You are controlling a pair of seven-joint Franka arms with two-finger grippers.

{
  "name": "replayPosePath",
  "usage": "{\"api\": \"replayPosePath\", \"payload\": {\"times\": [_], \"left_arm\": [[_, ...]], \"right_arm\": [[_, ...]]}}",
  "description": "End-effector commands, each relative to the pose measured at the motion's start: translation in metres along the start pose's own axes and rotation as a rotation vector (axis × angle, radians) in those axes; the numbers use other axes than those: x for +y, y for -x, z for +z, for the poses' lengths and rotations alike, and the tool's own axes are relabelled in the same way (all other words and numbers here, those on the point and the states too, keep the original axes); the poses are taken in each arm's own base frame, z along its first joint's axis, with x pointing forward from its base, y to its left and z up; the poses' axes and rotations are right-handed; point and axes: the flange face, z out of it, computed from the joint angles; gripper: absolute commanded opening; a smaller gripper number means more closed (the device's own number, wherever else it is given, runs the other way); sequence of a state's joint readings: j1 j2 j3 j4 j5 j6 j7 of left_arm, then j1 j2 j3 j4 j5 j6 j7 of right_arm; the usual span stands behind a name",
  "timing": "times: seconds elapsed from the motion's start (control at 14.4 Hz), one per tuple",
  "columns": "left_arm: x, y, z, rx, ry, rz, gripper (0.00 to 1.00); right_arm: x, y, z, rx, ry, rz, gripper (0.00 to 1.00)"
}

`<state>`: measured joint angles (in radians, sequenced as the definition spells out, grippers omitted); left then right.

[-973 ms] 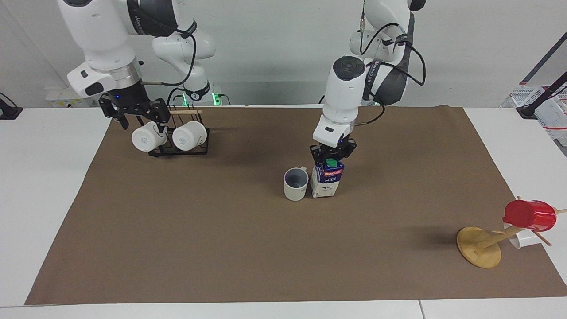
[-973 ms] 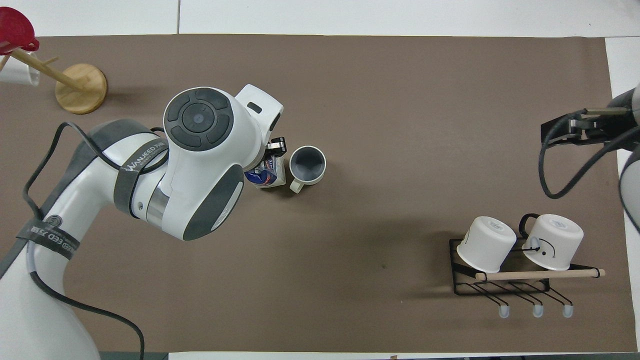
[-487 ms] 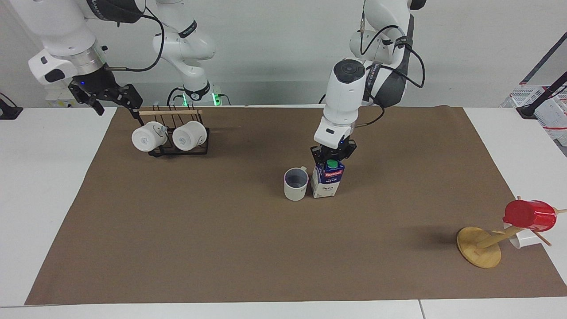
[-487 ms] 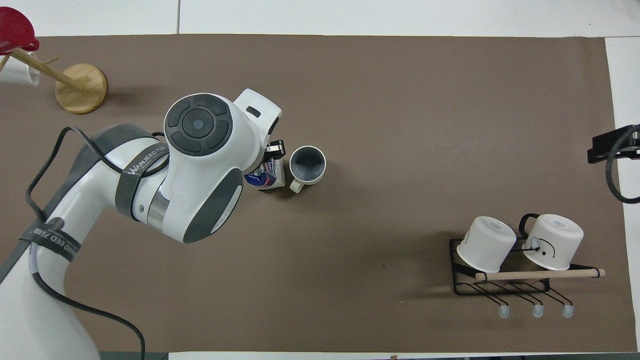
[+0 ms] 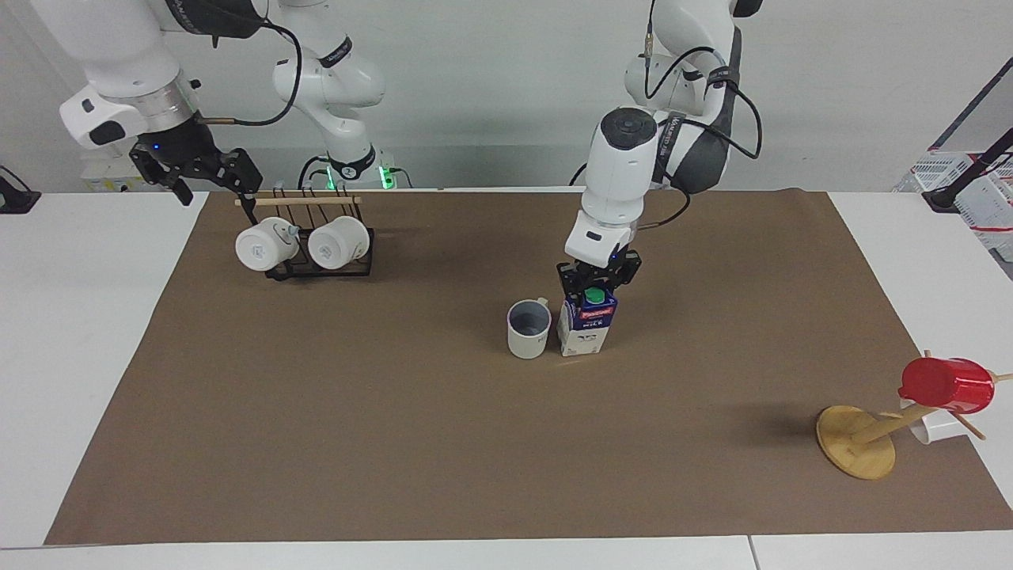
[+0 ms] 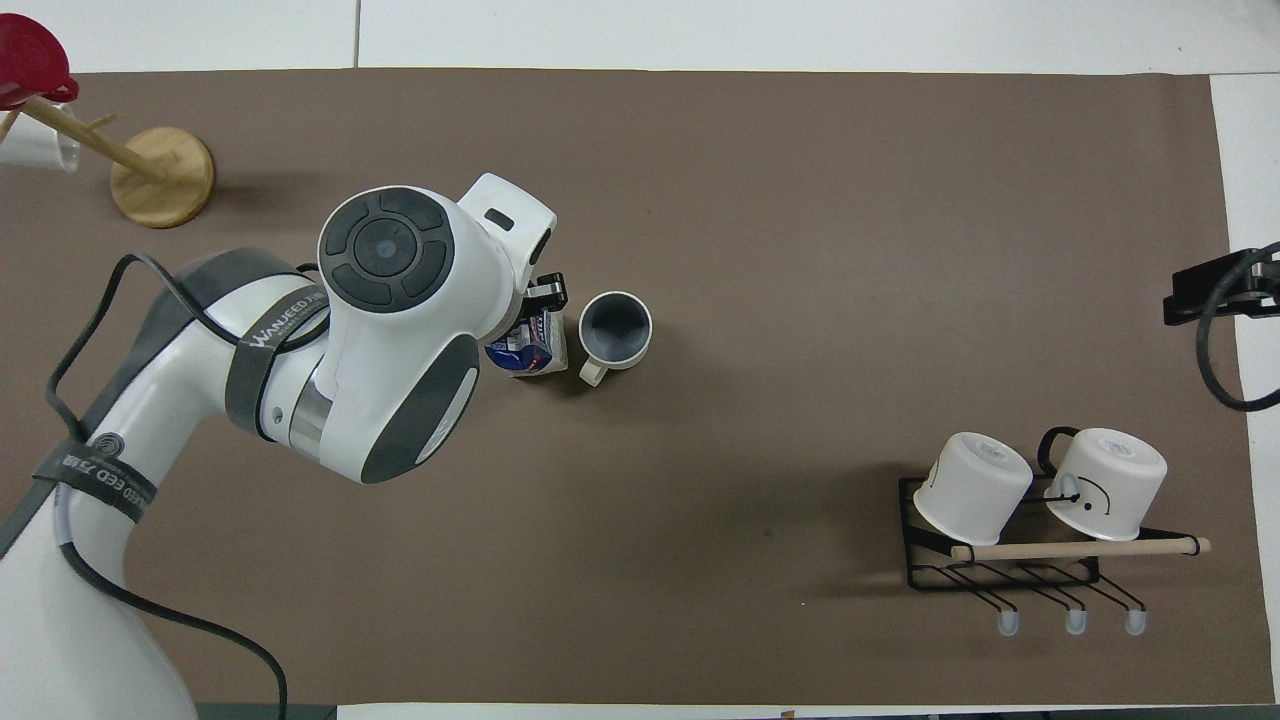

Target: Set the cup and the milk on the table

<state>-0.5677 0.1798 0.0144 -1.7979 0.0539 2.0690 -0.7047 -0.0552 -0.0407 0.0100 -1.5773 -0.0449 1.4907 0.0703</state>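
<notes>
The right gripper (image 5: 207, 176) is hanging over the table (image 5: 87, 332) edge at the right arm's end, waiting just above the black rack (image 5: 320, 265) holding two white mugs (image 5: 259, 245); its fingers are spread wide. Near the paper's middle, the cup (image 5: 528, 328) is standing upright, open end up, handle turned toward the robots. Just beside it, toward the left arm's end, the milk (image 5: 586, 323) is standing upright on the paper, with the left gripper (image 5: 597, 279) sitting down around its gable top; whether it is pinching the carton or has let go cannot be told. The carton is likely light but soft-walled and easily toppled, best taken at the stiff top ridge or squarely across the body; the ceramic-looking cup is probably stiff, smooth and breakable, best taken by its rim. At the left arm's end, a wooden stand (image 5: 857, 439) is carrying a red cup (image 5: 947, 385), well apart from everything.
</notes>
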Motion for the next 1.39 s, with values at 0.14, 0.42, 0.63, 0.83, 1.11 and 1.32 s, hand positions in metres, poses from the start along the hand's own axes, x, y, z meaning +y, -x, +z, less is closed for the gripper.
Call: {"api": "replayPosePath", "payload": {"times": [0.14,0.42,0.63,0.83,1.11,1.32], "left_arm": [[-0.017,0.010,-0.052,0.052,0.020,-0.009,1.00],[-0.076,0.003,-0.099,0.029,-0.013,0.016,1.00],[-0.137,-0.017,-0.104,-0.030,-0.050,0.095,1.00],[-0.204,-0.045,-0.104,-0.049,-0.035,0.127,1.00],[-0.306,-0.073,-0.141,-0.065,-0.001,0.182,1.00],[-0.355,-0.077,-0.172,-0.077,0.021,0.177,1.00]], "right_arm": [[-0.010,0.003,-0.011,-0.006,-0.034,0.006,1.00],[-0.044,0.003,-0.026,0.008,-0.030,-0.011,1.00],[-0.047,0.003,-0.021,-0.001,-0.021,-0.017,1.00],[-0.048,0.003,-0.020,0.001,-0.021,-0.030,1.00],[-0.047,0.003,-0.020,0.000,-0.019,-0.090,1.00],[-0.045,0.003,-0.020,0.000,-0.020,-0.108,1.00]]}}
